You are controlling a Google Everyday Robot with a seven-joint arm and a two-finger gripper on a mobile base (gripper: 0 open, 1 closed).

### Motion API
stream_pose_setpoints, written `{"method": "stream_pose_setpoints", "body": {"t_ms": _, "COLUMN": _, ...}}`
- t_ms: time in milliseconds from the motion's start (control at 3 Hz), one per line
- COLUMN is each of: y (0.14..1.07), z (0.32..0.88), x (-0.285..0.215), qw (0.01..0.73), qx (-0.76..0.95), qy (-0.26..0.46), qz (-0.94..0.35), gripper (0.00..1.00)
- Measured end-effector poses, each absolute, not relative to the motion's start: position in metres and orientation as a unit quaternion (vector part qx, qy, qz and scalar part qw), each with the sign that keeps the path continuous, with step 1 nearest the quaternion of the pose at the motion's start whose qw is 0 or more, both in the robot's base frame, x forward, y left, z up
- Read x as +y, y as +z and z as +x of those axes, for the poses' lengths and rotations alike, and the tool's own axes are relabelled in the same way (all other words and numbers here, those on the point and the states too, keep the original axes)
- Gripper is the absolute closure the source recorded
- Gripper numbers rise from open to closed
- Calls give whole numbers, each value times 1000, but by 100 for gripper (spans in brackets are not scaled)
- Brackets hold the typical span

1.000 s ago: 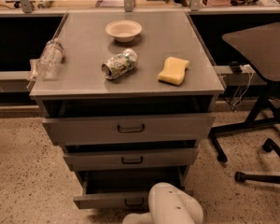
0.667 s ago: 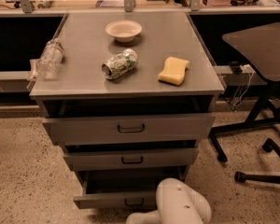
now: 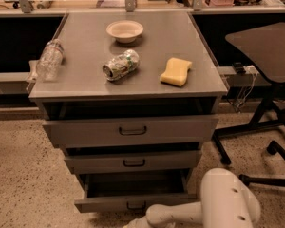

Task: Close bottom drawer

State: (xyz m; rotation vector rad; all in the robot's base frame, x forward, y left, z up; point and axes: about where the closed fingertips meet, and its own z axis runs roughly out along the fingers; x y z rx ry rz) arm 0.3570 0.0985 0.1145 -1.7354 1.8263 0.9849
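The bottom drawer (image 3: 133,202) is the lowest of the grey cabinet's three and stands pulled out, its dark inside showing above the narrow front panel. Its small dark handle (image 3: 136,206) sits at the panel's middle. My white arm (image 3: 228,203) comes in from the bottom right, with its forearm (image 3: 175,214) reaching left along the bottom edge. My gripper (image 3: 133,224) is at the very bottom edge, just below the drawer's handle, and is mostly cut off.
The top drawer (image 3: 130,129) and middle drawer (image 3: 133,161) stand slightly out. On the cabinet top (image 3: 85,84) lie a bowl (image 3: 125,30), a crushed can (image 3: 120,65), a yellow sponge (image 3: 176,71) and a plastic bottle (image 3: 49,59). An office chair (image 3: 266,80) stands at the right.
My arm's bulky white body has moved right, and its forearm now stretches left toward the bottom drawer's front. The drawers have not moved.
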Motion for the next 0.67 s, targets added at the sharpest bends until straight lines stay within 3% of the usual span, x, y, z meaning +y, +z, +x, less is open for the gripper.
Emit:
{"method": "stream_pose_setpoints", "body": {"t_ms": 333, "y": 130, "z": 319, "x": 95, "qw": 201, "qx": 652, "qy": 363, "qz": -635, "gripper": 96}}
{"method": "stream_pose_setpoints", "body": {"t_ms": 667, "y": 130, "z": 336, "x": 83, "qw": 204, "qx": 673, "qy": 324, "qz": -632, "gripper": 100}}
